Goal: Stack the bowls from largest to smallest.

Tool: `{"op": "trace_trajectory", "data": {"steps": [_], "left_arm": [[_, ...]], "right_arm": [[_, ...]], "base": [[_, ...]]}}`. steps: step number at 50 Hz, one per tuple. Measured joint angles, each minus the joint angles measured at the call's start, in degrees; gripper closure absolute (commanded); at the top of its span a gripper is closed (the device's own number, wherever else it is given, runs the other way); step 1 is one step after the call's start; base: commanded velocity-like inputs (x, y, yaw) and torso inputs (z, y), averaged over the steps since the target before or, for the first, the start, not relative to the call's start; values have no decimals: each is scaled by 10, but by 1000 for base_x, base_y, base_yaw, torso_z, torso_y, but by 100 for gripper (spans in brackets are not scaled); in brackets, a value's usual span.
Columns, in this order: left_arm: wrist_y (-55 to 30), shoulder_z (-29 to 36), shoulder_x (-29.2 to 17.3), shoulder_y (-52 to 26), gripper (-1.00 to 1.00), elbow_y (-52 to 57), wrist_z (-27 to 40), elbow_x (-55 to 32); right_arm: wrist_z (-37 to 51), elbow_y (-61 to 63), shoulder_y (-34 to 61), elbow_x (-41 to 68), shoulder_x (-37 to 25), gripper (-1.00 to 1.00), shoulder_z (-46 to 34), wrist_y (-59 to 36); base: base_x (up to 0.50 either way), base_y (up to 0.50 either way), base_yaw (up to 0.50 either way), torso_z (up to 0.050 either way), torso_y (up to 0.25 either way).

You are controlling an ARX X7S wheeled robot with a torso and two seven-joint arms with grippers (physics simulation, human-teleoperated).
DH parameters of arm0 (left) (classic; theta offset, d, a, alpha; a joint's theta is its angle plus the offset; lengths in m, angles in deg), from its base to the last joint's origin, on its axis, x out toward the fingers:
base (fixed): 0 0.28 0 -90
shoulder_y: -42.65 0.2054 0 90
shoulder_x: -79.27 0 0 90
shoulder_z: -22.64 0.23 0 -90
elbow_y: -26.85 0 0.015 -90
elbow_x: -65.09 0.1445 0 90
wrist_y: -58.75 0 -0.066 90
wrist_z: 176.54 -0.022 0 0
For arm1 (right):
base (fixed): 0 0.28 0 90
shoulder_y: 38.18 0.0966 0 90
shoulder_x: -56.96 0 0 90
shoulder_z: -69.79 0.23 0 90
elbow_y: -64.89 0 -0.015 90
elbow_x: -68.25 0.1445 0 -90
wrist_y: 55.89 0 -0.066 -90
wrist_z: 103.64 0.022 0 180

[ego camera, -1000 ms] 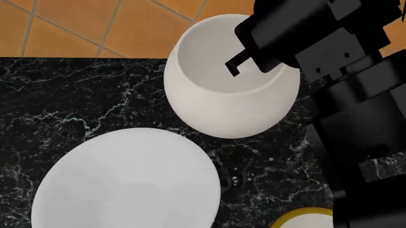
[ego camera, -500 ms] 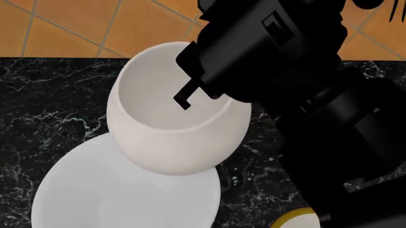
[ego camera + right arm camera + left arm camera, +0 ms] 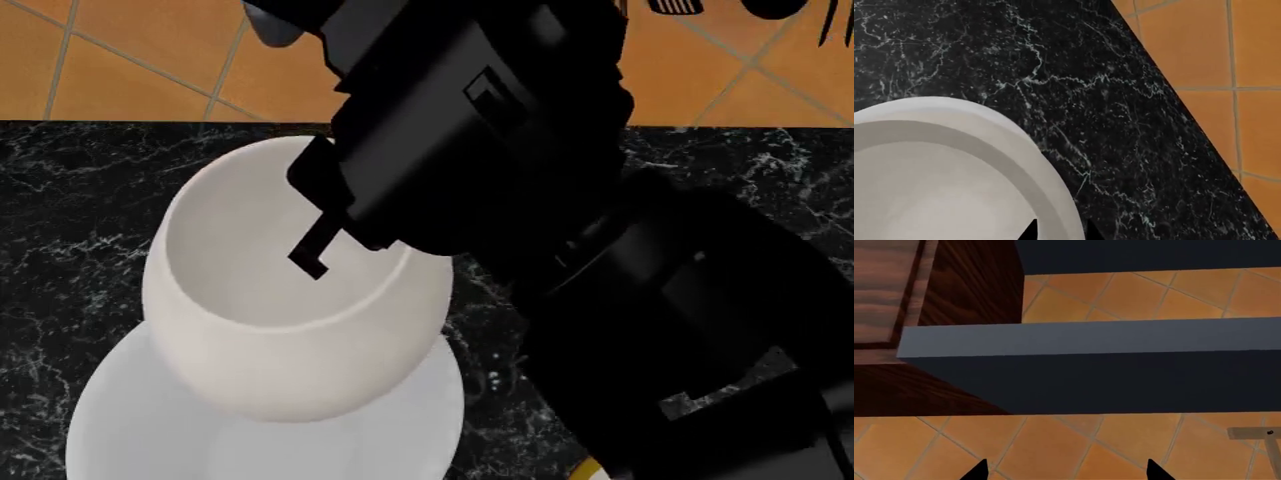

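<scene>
Right end effector (image 3: 327, 245) clamped on rim of deep cream bowl (image 3: 287, 330), held above wide shallow bowl (image 3: 147, 430) on worktop (image 3: 80, 200). Left fingertips apart, empty. Risks off-centre release, tipping.

Grey-faced dark wall shelf (image 3: 1121, 365), dark wood cabinet (image 3: 941, 285) beside it, orange tiled wall (image 3: 1074, 445), two black tool tips (image 3: 981, 471) spread apart

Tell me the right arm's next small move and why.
Probably carry it slightly further over and lower it. The right hand pinches the rim of the deep rounded cream-white bowl, which overlaps the wide shallow plain white bowl but looks off-centre towards its far side, so releasing now might tip it.
</scene>
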Motion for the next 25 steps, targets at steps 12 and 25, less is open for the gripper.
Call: {"op": "trace_trajectory", "data": {"steps": [12,25], "left_arm": [[2,-2,-3,3,-100,0,1,-1],[2,-1,-5,4,-100,0,2,-2]], "right_arm": [[11,-18,-21,10,20,100,8,27],[30,-26,-56,21,28,100,17,49]], "base": [[0,0,0,0,0],[0,0,0,0,1]]}}
